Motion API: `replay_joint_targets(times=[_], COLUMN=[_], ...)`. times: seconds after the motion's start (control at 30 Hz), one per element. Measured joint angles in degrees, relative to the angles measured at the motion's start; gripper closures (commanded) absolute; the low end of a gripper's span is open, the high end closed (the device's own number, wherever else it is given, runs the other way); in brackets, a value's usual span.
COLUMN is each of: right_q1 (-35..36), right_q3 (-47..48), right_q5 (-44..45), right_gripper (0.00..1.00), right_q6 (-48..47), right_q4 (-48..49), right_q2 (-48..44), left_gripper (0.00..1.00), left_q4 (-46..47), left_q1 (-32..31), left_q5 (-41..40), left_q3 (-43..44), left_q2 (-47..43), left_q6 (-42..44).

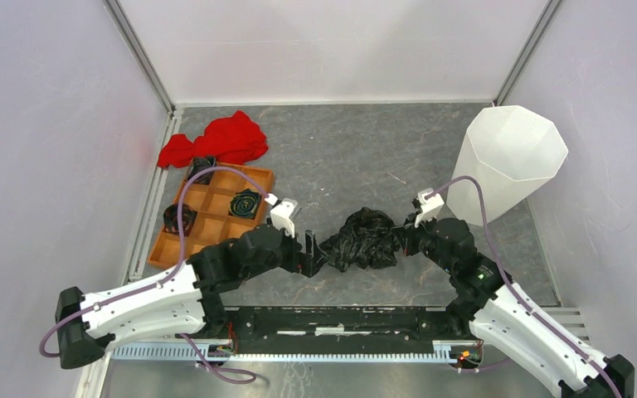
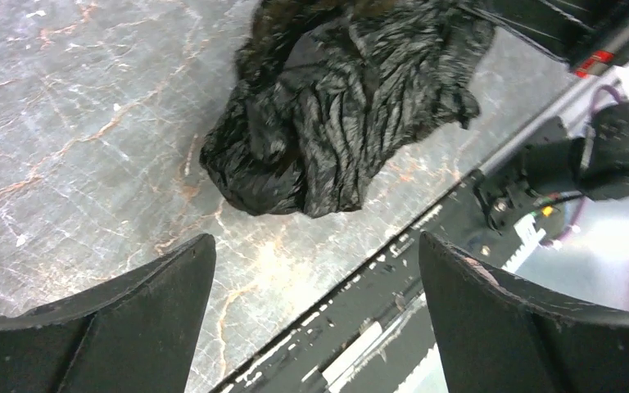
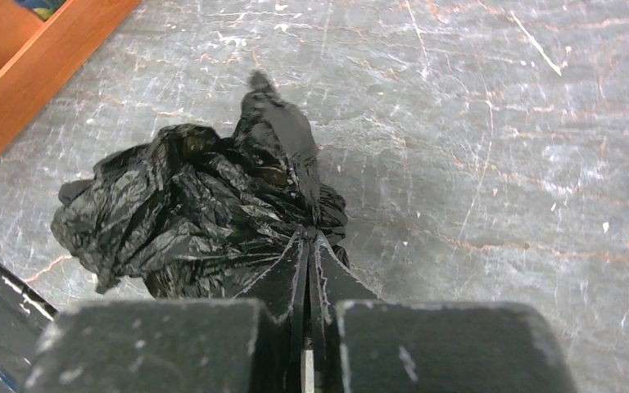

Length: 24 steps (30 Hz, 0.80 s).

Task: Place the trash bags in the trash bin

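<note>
- Trash bin point(image 1: 510, 162) is the biggest thing you need to think about. It stands at the far right of the table point(image 1: 340, 157) with its wide mouth up, so something soft can drop in from above. It is well apart from the trash bags, so you have a carry to do.
- The orange tray point(image 1: 211, 222) sits on the left side, with the red cloth point(image 1: 220, 139) just behind it. Neither one is part of this job. Both are off the way to the trash bin, so you can leave them alone.
- The trash bags point(image 1: 369, 240) hang in one black crumpled lump above the table, near the front middle. None of the lump is in the bin yet.
- Your right gripper point(image 3: 307, 237) is pinched tight on a fold of the black film at the lump's right side. I think this is the hold for carrying, since that side is nearer the bin.
- Your left gripper point(image 2: 315, 246) is spread wide with nothing in it, close to the lump's left edge. It looks ready to help gather loose film. That film may sag and catch on the bin's rim if you lift too low.
</note>
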Motion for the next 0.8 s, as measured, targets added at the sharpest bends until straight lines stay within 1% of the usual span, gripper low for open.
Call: replay_joint_targets(times=[0.1, 0.2, 0.27, 0.37, 0.43, 0.53, 0.8], right_q1=[0.0, 0.0, 0.0, 0.0, 0.0, 0.0, 0.0], right_q3=[1.0, 1.6, 2.0, 3.1, 3.8, 5.2, 6.8], right_q5=[-2.8, -6.9, -10.7, -17.1, -19.9, -24.4, -31.6], right_gripper=[1.00, 1.00, 1.00, 1.00, 1.00, 1.00, 1.00], right_q6=[-3.4, -6.3, -7.9, -10.0, -10.9, -12.3, -15.1], right_q4=[0.8, 2.3, 3.2, 4.3, 4.6, 5.1, 5.6], right_q2=[1.0, 0.6, 0.6, 0.5, 0.3, -0.5, -1.1], left_gripper=[0.00, 0.00, 0.00, 0.00, 0.00, 0.00, 0.00], left_q4=[-2.2, -2.9, -2.8, -2.2, -1.2, -0.3, 0.8], left_q1=[0.0, 0.0, 0.0, 0.0, 0.0, 0.1, 0.9], left_q5=[2.8, 3.7, 3.7, 3.8, 4.3, 5.6, 12.1], left_q3=[1.7, 6.0, 9.2, 14.7, 16.9, 17.6, 17.6], left_q2=[-2.4, -3.4, -1.9, 3.2, 6.3, 9.8, 10.2], left_q6=[2.0, 3.5, 4.3, 5.3, 5.9, 6.8, 9.4])
